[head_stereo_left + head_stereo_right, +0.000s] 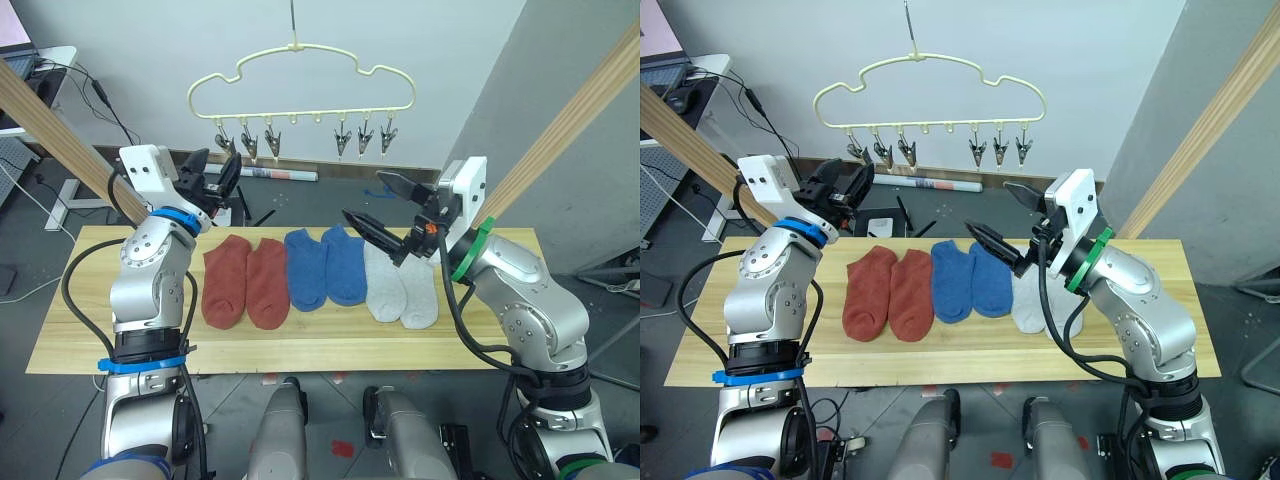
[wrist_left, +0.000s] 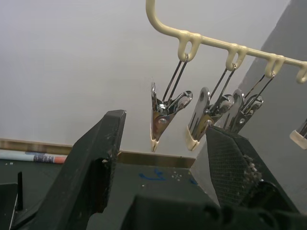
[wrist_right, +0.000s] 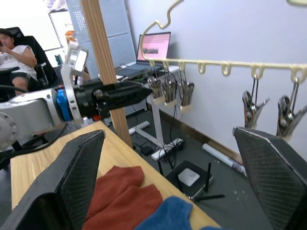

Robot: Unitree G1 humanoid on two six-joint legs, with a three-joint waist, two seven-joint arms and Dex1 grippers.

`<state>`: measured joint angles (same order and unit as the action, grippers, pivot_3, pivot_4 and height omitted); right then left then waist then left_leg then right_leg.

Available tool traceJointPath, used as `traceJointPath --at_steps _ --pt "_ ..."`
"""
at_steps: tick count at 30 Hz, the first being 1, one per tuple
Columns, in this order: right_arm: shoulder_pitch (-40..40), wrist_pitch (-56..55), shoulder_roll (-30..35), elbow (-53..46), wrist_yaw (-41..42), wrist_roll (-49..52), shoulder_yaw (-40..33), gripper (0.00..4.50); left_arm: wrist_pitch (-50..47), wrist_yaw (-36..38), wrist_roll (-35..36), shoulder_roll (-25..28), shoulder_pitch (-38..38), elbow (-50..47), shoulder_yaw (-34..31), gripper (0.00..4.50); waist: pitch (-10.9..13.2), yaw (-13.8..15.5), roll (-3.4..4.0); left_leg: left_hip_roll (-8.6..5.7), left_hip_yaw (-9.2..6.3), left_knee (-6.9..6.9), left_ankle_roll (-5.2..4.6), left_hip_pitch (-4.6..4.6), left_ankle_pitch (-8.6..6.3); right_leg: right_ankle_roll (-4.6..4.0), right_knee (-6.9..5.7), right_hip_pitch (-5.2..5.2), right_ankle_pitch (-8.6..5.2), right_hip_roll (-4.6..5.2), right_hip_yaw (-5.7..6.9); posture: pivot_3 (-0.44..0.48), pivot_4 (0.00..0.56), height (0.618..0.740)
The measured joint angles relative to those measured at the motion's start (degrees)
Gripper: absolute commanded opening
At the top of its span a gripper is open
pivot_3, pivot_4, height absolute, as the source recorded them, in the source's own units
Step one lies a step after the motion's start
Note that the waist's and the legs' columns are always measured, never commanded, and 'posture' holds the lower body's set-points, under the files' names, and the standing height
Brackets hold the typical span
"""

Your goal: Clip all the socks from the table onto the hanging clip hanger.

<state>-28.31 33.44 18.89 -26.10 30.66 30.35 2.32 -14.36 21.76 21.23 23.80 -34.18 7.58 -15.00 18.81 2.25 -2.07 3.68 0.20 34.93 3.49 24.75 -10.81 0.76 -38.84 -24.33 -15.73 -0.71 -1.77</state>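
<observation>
Both grippers have their fingers spread and hold nothing: the left gripper is raised over the far left edge of the surface, pointing toward the leftmost metal clips of the clip hanger, and the right gripper hovers above the light grey socks at the right end of the row. All six socks lie flat side by side on the light wooden planks: the rust-red socks on the left, the blue socks in the middle, the grey pair beside them. Overhead, the pale-yellow hanger hangs by its hook before a white wall, its clips empty. Two slanted wooden poles flank the scene. Beyond the surface, cables and a dark box sit on the floor, a laptop stands on a desk, and a seated person is off to one side.
</observation>
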Motion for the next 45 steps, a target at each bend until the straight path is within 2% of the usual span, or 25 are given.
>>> traceJointPath --at_steps 11,24,27,32,36,41,45 --pt "0.03 0.62 0.26 -0.01 -0.09 0.21 0.06 4.48 5.62 2.76 -2.67 1.21 -6.37 9.08 0.43 2.96 0.09 -0.32 -0.04 -0.01 -0.05 0.00 0.01 0.02 0.01 0.00 0.00 0.00 0.00 0.00 0.07 0.110 0.363 0.740" --pt "0.03 1.90 0.64 -0.02 0.11 1.42 -0.11 4.48 10.65 4.05 -4.92 1.49 -9.37 15.14 1.06 2.96 0.15 -0.79 -0.04 -0.01 -0.09 0.00 0.02 0.04 0.01 0.00 0.00 0.00 0.00 0.01 0.13 0.101 0.364 0.740" --pt "0.04 2.07 0.66 -0.03 0.01 1.85 -0.13 4.48 11.19 4.20 -5.12 1.49 -9.37 15.52 1.09 2.37 0.16 -0.79 -0.04 -0.01 -0.11 0.00 0.02 0.05 0.01 0.00 0.00 0.00 0.00 0.01 0.16 0.101 0.364 0.740" --pt "0.34 2.24 0.91 -0.49 -0.04 2.40 -0.15 4.48 11.29 5.06 -5.09 1.49 -9.42 15.68 1.09 0.85 0.20 -0.80 -0.02 0.00 -0.12 0.00 0.03 0.05 0.02 0.00 0.00 0.00 0.00 0.01 0.20 0.099 0.366 0.740" --pt "0.52 2.24 0.91 -0.78 -0.54 2.41 -0.25 4.48 11.29 5.25 -5.02 1.49 -9.49 15.68 1.09 0.06 0.20 -0.80 -0.02 0.00 -0.16 0.00 0.03 0.06 0.02 0.01 0.00 0.00 0.00 0.03 0.48 0.104 0.367 0.740" --pt "7.76 1.20 3.97 0.46 -2.75 -2.10 -0.81 4.48 11.08 5.23 -4.83 1.48 -10.01 15.68 1.05 0.00 0.20 -0.63 -0.02 -0.08 -0.27 -0.02 0.04 0.11 0.02 0.09 0.02 0.05 -0.06 0.14 0.66 0.110 0.369 0.740" --pt "15.08 0.29 8.83 11.00 -7.34 -13.21 0.67 4.48 10.58 5.33 -4.82 1.85 -9.95 15.55 0.99 0.00 0.26 -0.72 -0.05 -0.14 -0.20 0.00 0.21 0.10 0.13 0.14 0.00 0.04 -0.08 0.30 0.63 0.101 0.377 0.740"
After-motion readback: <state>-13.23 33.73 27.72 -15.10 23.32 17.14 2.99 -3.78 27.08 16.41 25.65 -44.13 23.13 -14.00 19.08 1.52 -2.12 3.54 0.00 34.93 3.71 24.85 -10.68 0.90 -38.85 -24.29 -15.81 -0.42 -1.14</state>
